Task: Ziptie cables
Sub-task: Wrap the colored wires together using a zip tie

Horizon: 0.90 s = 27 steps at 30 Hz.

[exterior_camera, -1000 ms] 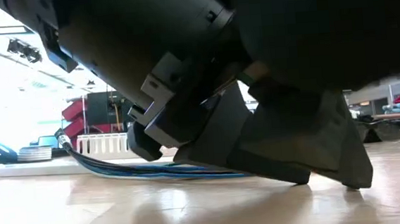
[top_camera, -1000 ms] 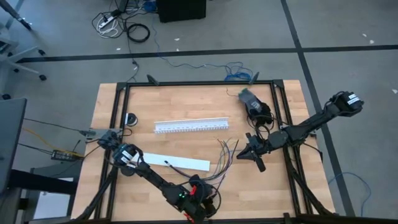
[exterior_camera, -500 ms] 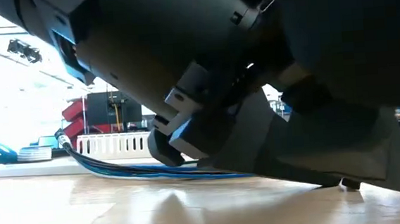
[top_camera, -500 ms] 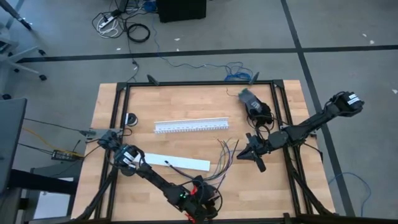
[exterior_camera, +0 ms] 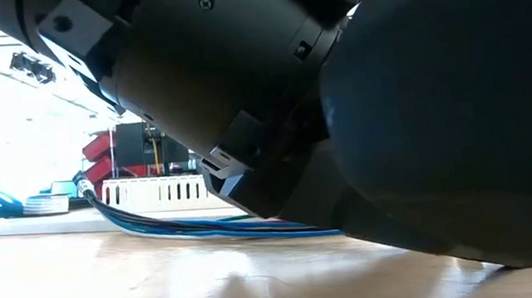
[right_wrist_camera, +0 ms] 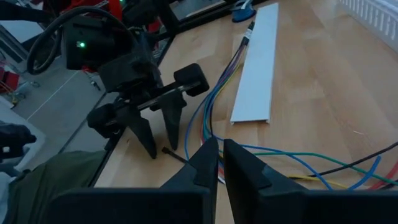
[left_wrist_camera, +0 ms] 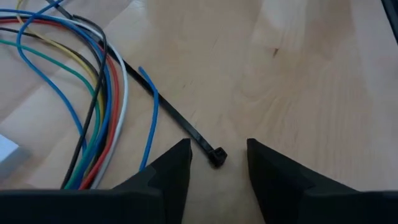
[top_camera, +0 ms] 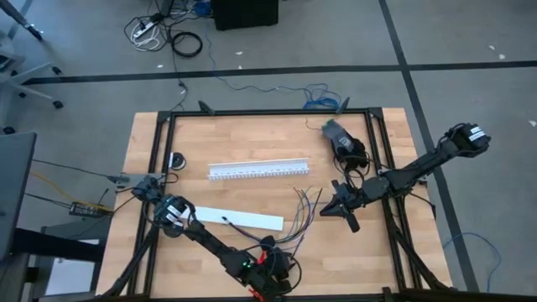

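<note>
Two dark arms work over a pale wood-grain counter (top_camera: pixel 210 134) framed by black rails, set on a grey floor crossed by dark tape lines, with loose cords near the top. A long white slotted plastic channel (top_camera: pixel 258 169) lies across the counter's middle; a flat white plastic cover strip (top_camera: pixel 239 218) lies nearer the front.

The left gripper (left_wrist_camera: pixel 216 167) is low at the counter's front edge, its two dark wedge-shaped fingers (left_wrist_camera: pixel 169 174) parted a little, tips down on the wood either side of the square head of the thin black plastic ziptie (left_wrist_camera: pixel 186 127), not yet pinching it. The ziptie lies flat and straight, running from its head back under the bunch of thin glossy curving cables (left_wrist_camera: pixel 102 93) in blue, green, red, white, black and yellow.

The right gripper (right_wrist_camera: pixel 220 158) hangs above the counter's right half, well apart from the ziptie, fingers pressed together and holding nothing.

Since a second ago, the left arm's body has dropped lower in the low view, now hiding its fingers there.
</note>
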Motion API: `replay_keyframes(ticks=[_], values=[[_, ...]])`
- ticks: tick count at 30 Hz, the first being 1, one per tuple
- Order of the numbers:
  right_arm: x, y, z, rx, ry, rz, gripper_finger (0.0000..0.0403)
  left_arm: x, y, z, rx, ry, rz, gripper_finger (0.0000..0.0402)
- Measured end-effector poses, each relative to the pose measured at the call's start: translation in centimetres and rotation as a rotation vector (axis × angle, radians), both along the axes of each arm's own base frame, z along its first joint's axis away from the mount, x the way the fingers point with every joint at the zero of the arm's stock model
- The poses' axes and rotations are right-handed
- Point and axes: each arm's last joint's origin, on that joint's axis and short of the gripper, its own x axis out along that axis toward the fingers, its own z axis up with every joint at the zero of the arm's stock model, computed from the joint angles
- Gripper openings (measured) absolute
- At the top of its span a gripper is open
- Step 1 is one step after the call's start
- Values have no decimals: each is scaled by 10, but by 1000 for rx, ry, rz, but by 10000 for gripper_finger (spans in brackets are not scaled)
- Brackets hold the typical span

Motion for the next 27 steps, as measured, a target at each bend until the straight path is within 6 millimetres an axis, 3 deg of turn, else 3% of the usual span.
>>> replay_keyframes(ticks=[9, 19, 24, 27], values=[[0, 0, 0, 0, 0, 0, 22, 0, 0, -1, -1, 12, -10, 13], [0, 0, 0, 1, 0, 4, 22, 4, -2, 7, 19, 4, -8, 2], [0, 1, 3, 19, -29, 40, 22, 14, -8, 33, 145, 81, -43, 2], [1, 2, 7, 26, -64, 63, 22, 16, -8, 62, 228, 118, -3, 2]])
